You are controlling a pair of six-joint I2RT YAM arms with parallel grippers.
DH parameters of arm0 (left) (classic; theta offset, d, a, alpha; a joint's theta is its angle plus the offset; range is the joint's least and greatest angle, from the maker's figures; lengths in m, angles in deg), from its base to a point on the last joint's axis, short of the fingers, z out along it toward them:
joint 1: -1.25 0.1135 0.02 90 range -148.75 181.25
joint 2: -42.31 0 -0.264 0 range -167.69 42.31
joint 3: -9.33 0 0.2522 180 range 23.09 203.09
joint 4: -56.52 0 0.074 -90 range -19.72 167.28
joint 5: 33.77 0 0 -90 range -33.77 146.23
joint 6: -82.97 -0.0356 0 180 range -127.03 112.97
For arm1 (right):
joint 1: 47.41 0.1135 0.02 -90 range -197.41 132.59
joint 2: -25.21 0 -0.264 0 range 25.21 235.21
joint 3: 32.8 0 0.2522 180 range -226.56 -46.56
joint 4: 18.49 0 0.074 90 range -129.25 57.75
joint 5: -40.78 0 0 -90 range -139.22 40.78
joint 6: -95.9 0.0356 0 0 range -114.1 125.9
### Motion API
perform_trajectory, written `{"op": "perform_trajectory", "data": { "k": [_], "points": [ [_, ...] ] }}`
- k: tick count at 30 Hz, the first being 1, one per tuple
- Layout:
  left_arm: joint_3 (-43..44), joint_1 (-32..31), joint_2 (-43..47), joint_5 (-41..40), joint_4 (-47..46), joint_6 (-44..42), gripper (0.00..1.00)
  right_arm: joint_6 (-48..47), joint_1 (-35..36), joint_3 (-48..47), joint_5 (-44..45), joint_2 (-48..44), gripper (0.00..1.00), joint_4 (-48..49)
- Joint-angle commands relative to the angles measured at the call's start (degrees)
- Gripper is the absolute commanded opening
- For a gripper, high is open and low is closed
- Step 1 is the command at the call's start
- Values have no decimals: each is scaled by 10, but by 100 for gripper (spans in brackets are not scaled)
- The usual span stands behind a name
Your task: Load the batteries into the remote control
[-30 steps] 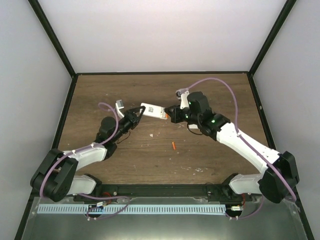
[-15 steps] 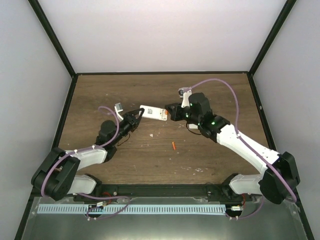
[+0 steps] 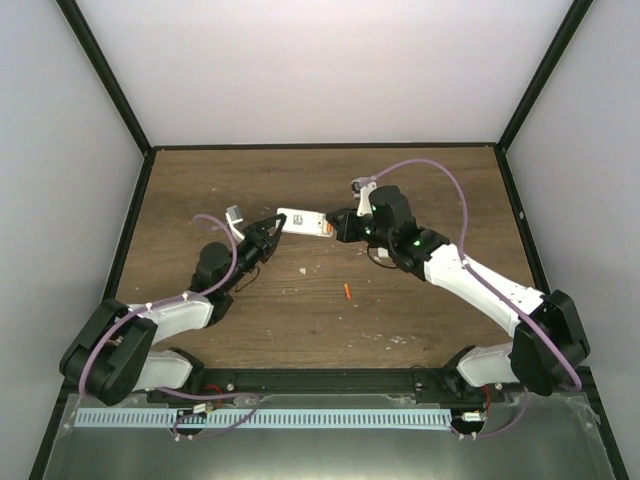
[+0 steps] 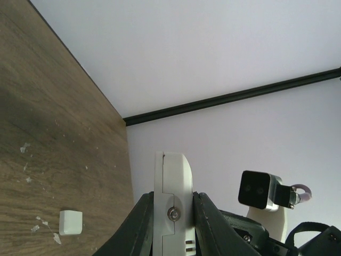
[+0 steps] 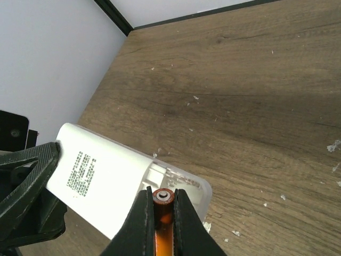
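Observation:
My left gripper (image 3: pixel 276 226) (image 4: pixel 174 205) is shut on one end of the white remote control (image 3: pixel 303 223) (image 4: pixel 172 184) (image 5: pixel 109 184), holding it off the table with its back side up. Its open battery bay (image 5: pixel 173 178) faces the right wrist camera. My right gripper (image 3: pixel 340 226) (image 5: pixel 163 202) is shut on an orange battery (image 5: pixel 163 213), whose tip sits over the open bay at the remote's other end. A second orange battery (image 3: pixel 346 291) lies on the table, nearer the arm bases.
A small plain white cover piece (image 4: pixel 70 222) rests on the brown wooden table (image 3: pixel 400 310), which carries scattered white flecks. Black frame posts and white walls surround the table (image 5: pixel 250 80).
The right gripper with its battery has shifted left and closed in on the remote's end. The left gripper and remote have barely moved in the top view.

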Motion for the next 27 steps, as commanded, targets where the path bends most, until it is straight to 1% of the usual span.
{"op": "perform_trajectory", "data": {
  "k": [1,10,22,27],
  "points": [
    [-1,-3,14,-12,-17,4,0,3,-3,-15,-2,8,1,15],
    [-3,-3,18,-23,-21,1,0,-4,-3,-34,0,23,1,-13],
    [-4,-3,18,-31,-25,0,0,-13,-4,-51,-2,40,10,-37],
    [-4,-3,20,-31,-22,-2,0,-18,-3,-53,-1,38,12,-37]
  ]
}}
